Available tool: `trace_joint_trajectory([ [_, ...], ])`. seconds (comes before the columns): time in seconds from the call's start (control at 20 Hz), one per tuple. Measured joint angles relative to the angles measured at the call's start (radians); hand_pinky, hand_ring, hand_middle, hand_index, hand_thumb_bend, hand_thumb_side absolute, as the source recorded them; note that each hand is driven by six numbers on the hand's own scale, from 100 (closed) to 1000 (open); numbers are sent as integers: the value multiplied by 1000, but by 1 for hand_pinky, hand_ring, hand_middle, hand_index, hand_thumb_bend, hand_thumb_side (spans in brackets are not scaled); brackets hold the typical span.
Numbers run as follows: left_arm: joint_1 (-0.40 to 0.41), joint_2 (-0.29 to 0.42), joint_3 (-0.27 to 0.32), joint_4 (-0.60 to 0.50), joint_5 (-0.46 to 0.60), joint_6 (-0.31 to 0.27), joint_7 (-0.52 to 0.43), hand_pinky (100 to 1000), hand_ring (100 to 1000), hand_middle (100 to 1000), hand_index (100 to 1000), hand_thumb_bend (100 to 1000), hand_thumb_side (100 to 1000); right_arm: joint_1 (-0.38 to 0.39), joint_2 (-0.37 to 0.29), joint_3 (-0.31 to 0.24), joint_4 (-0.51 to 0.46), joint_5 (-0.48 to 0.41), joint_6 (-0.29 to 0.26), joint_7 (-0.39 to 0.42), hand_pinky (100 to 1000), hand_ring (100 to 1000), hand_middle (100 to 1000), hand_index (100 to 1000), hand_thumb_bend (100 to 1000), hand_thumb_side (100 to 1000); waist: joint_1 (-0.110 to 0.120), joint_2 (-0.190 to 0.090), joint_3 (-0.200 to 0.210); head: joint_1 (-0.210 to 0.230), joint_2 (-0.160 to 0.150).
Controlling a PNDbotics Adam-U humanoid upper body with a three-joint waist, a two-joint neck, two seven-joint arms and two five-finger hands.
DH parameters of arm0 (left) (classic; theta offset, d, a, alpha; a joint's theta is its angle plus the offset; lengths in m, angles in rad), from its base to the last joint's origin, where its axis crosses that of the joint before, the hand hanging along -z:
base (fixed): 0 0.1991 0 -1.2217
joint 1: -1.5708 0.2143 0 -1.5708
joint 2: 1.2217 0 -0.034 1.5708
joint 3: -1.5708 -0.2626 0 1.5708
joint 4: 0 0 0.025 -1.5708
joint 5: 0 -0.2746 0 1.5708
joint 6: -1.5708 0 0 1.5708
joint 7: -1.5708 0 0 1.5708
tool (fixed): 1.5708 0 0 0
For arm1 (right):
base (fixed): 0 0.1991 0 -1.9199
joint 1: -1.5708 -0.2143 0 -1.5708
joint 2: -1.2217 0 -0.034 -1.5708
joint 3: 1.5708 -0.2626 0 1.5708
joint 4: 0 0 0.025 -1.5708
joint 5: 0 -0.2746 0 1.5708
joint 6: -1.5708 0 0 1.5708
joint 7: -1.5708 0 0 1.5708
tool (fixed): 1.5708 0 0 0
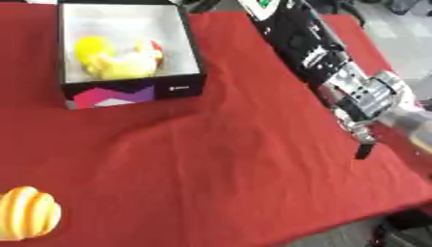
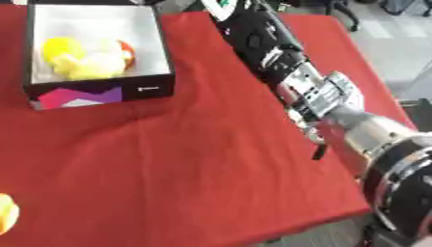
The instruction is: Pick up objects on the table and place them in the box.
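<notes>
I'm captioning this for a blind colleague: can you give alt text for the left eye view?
The robot's right arm reaches over the right side of a red tablecloth, its hand out of view. A box at upper left holds yellow toys, and a yellow-and-orange striped object sits at lower left.

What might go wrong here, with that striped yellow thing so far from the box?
The striped yellow and orange object lies at the near left edge of the red table, so a clumsy touch might roll it off. The right hand is out of view past the top of the picture, far from it, so reaching across looks awkward. The box already holds yellow toys, so a dropped object could bounce off them.
</notes>
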Motion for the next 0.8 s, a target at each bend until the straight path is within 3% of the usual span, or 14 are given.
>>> trace_joint_trajectory([
  [0.2, 23, 0, 5, 0, -6, 4, 0, 866, 857, 784, 814, 100, 618, 103, -99, -45, -137, -280, 103, 14, 791, 793, 722, 851, 100, 100, 0, -12, -34, 33, 9],
  [0.25, 27, 0, 6, 0, -8, 4, 0, 866, 857, 784, 814, 100, 618, 141, -129, -60, -176, -348, 122, 11, 793, 795, 726, 854, 100, 353, 0, -12, -44, 46, 11],
  [0.3, 31, 0, 7, 0, -8, 6, -1, 866, 857, 784, 814, 100, 618, 178, -157, -76, -211, -409, 137, 7, 793, 795, 725, 854, 100, 122, 0, -12, -54, 58, 16],
  [0.35, 34, 0, 8, 0, -10, 7, -1, 866, 857, 784, 814, 100, 619, 215, -185, -93, -243, -466, 148, 3, 796, 797, 727, 855, 100, 100, 0, -13, -63, 69, 17],
  [0.6, 49, 0, 17, 0, -24, 15, -1, 866, 857, 783, 815, 100, 619, 446, -296, -210, -407, -706, 146, -51, 776, 778, 689, 837, 100, 100, 0, -16, -113, 125, 18],
  [0.8, 61, 0, 22, 0, -37, 16, 0, 865, 855, 781, 815, 100, 617, 625, -287, -318, -536, -825, 156, -109, 764, 768, 689, 825, 100, 157, 0, -16, -146, 175, 22],
])
